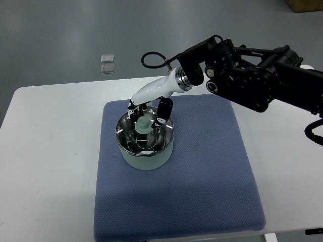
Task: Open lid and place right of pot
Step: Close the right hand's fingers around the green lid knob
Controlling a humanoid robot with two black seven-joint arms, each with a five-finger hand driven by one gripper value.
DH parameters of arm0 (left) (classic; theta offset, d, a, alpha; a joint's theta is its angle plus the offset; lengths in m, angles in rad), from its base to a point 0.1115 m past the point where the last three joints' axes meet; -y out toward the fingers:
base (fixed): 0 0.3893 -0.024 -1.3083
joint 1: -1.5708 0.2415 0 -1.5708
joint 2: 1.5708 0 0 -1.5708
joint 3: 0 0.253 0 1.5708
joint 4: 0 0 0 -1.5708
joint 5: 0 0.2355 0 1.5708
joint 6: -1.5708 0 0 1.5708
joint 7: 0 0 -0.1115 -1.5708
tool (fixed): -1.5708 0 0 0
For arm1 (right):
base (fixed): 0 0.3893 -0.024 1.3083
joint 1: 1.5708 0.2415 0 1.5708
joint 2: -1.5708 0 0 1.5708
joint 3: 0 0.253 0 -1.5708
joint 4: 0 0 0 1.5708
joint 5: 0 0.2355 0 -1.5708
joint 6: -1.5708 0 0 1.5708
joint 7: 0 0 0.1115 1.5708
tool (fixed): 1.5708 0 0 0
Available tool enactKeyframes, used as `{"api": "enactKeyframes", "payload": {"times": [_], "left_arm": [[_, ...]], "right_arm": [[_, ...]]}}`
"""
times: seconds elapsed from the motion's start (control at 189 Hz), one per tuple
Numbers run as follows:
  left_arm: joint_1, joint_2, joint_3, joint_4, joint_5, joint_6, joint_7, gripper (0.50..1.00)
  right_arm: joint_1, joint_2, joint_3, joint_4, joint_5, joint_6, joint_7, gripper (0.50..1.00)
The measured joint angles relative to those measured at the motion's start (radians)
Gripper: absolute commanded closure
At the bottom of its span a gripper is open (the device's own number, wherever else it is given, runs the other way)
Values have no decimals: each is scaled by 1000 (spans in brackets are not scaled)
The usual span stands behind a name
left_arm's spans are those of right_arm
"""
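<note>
Directly under the right hand (148, 112), the lid (144, 135) on the pot (146, 156), fingers seemingly closing round its knob (144, 126).

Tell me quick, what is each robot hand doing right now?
Right robot hand: fingers around the knob of the pot's lid; firm grip cannot be told.
Left robot hand: out of view.

Light: we see even, cool, fairly bright overhead light | Shadows: soft, faint beside pot (145, 146) on mat (202, 191) | Glare: small glints on lid (144, 135) and table (45, 166) washes pale | Focus: sharp centre, slightly grainy
</note>
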Motion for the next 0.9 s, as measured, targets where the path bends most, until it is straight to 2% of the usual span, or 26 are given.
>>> {"api": "enactKeyframes", "payload": {"times": [0.048, 0.111, 0.265, 0.365, 0.9], "left_arm": [[0, 0, 0, 0, 0, 0, 0, 500], [0, 0, 0, 0, 0, 0, 0, 500], [0, 0, 0, 2, 0, 0, 0, 500], [0, 0, 0, 4, 0, 0, 0, 500], [2, 0, 0, 7, 0, 0, 0, 500]], "right_arm": [[-3, 0, 1, 0, 0, 0, 0, 846], [-4, 0, 1, -1, 0, 0, 0, 859], [-6, 0, 2, -1, 1, 0, 0, 955], [-6, -1, 2, -1, 1, 0, 0, 1000], [1, -19, 29, -2, 32, 31, 4, 1000]]}}
